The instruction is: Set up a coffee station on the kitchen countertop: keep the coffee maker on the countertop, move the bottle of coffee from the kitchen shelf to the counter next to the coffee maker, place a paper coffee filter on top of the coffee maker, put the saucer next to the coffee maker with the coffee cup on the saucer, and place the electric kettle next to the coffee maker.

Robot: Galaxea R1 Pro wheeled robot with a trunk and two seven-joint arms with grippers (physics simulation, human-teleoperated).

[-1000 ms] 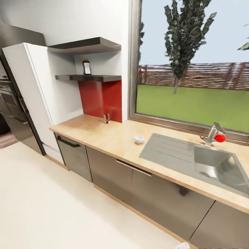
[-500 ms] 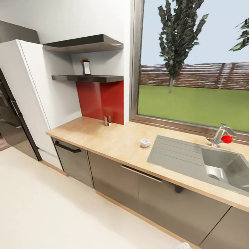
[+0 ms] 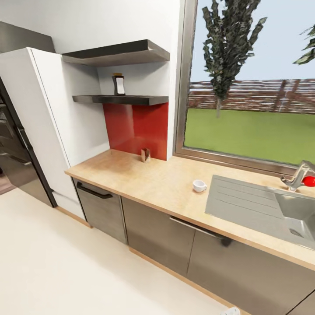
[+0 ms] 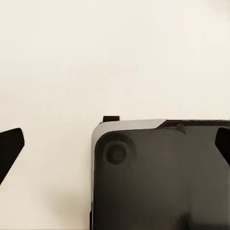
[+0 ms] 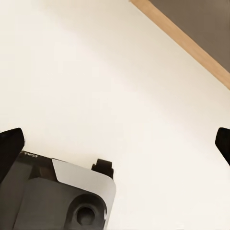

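**Approach to the kitchen tabletop, both hands empty**

Head view, left to right. A dark fridge (image 3: 13, 144) and a white tall cabinet (image 3: 48, 127) close off the run of units. Beside them hang two dark wall boards; the lower one, the shelf (image 3: 122, 99), carries the bottle (image 3: 118, 84), upright near its middle, where it waits to be brought down. The cap colour is too small to make out. Below, against the red panel (image 3: 138, 127), stands a small brownish item (image 3: 145, 155) that cannot be identified. The tabletop (image 3: 148, 179) bears the cup (image 3: 199, 186), upright and alone (no saucer under it), just beside the sink (image 3: 258, 205). The sink, the tap (image 3: 299, 177) with its red knob, and the tabletop's far end are cut off at the frame edge.

Wrist views. The left hand (image 4: 115, 143) and right hand (image 5: 115, 143) each point down at pale floor, over a corner of the robot's dark base, a carrying posture suited to travel, by appearance. In each, two dark fingertips (image 4: 9, 146) (image 5: 10, 143) sit at opposite frame edges: spread wide, nothing between them. A strip of plinth (image 5: 187, 40) crosses the right view.
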